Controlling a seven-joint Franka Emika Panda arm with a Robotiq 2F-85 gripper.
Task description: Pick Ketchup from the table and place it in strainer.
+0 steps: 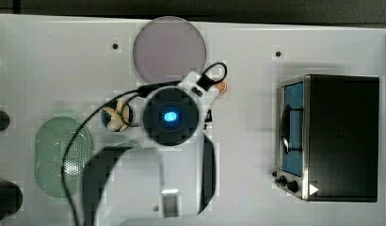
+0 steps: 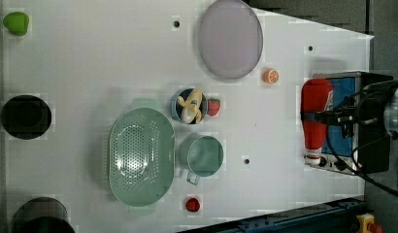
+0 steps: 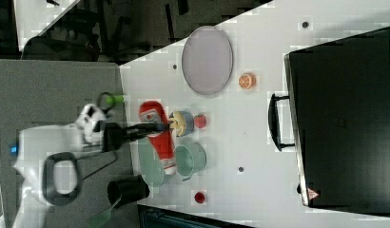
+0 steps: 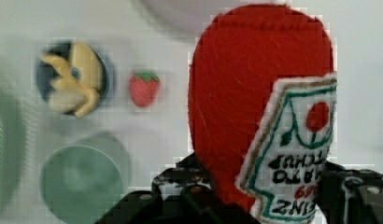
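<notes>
The Ketchup [image 4: 255, 107], a plush red bottle with a stitched label, is held off the table with my gripper [image 4: 266, 198] shut on its lower body. In the left view the Ketchup [image 2: 316, 116] hangs in front of the oven, the gripper [image 2: 328, 116] clamped across it. In the right view the Ketchup [image 3: 160, 137] overlaps the strainer [image 3: 149, 168]. The mint-green oval strainer [image 2: 140, 155] lies on the table with nothing in it. From the top view my arm [image 1: 171, 117] covers the bottle, and the strainer [image 1: 52, 155] lies to the top view's left.
A green cup [image 2: 202, 155] stands beside the strainer. A bowl with a banana [image 2: 190, 106], a strawberry [image 2: 213, 107], a grey plate [image 2: 230, 38], an orange slice [image 2: 271, 75] and a small red item [image 2: 192, 204] lie nearby. A black toaster oven [image 1: 339, 136] fills the top view's right.
</notes>
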